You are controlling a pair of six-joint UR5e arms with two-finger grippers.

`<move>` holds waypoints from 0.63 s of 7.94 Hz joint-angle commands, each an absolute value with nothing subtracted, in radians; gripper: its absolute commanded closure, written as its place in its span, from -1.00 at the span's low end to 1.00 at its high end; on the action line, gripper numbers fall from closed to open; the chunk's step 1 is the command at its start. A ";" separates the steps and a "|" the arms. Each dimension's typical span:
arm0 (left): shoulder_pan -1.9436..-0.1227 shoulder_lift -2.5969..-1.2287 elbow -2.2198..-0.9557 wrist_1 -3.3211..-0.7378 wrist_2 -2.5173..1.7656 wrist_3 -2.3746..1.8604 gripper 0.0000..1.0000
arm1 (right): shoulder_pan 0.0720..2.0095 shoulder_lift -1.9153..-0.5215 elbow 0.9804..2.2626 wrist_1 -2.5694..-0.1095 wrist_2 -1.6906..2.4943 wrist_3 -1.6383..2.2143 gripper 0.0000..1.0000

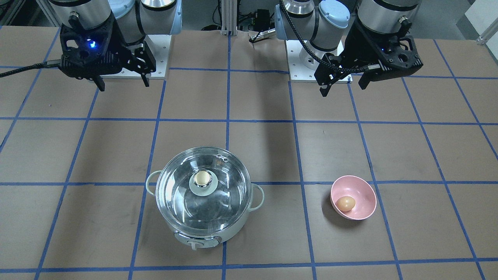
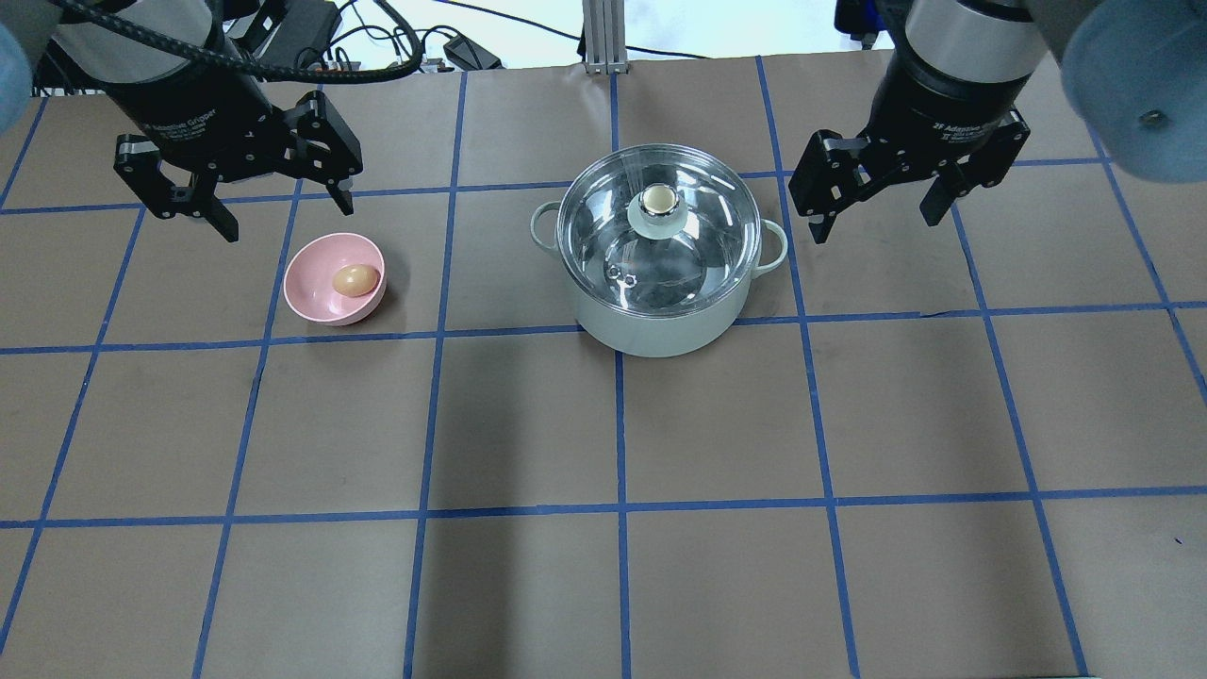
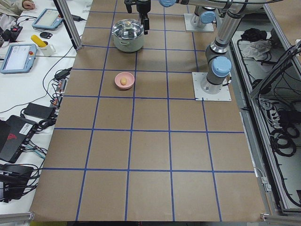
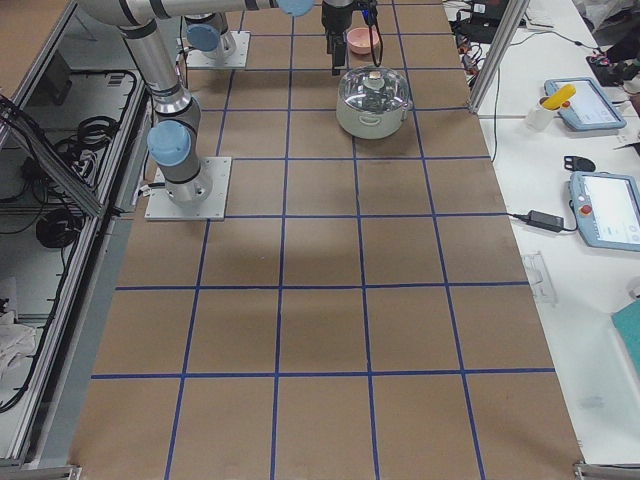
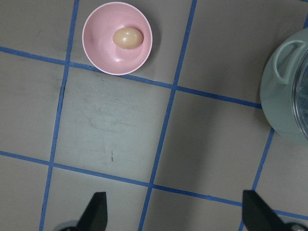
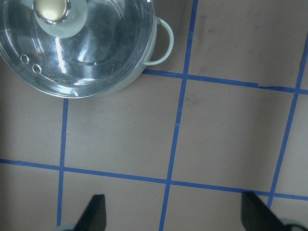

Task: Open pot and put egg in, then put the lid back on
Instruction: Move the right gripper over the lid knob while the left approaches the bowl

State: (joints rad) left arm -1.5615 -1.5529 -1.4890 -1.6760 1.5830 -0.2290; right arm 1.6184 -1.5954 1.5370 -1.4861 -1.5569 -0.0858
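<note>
**Pot (image 2: 660,330) lidded on the counter (image 2: 603,424), egg (image 2: 355,279) apart in a bowl**

White print on the wrist housing of each arm could be read in the overhead view as "2F Adaptive Gripper"; no other writing was legible on the task's things.

One pot stood on the brown, blue-taped counter, with one glass lid (image 2: 698,236) seated on its rim. The lid carried a single cream knob (image 2: 658,200) on a silver base and two small vent holes (image 2: 618,273) near its edge. Two loop handles (image 2: 775,247) stuck out from the pot's pale shell, one on each side, and one control dial (image 1: 196,244) faced the operators' side.

One egg lay inside one pink bowl (image 2: 316,283), well apart from the pot, on the robot's left.

Two hands were counted. The left hand (image 2: 289,218) hung above the counter just beside the bowl, released, its fingers spread wide and grasping nothing. The right hand (image 2: 876,226) hung near the pot's handle on the robot's right, likewise released and touching nothing.
</note>
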 commanded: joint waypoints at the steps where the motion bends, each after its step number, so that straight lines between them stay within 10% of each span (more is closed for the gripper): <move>1: -1.546 -1.552 -1.486 -1.654 1.586 -0.219 -1.00 | 1.618 -1.595 1.537 -1.486 -1.557 -0.086 -1.00; 5: -1.425 -1.645 -1.493 -1.516 1.588 -0.245 -1.00 | 1.618 -1.595 1.537 -1.488 -1.557 -0.086 -1.00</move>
State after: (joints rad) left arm -1.4774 -1.5872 -1.4898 -1.5881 1.5871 -0.2336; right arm 1.6183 -1.5953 1.5371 -1.4878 -1.5570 -0.0859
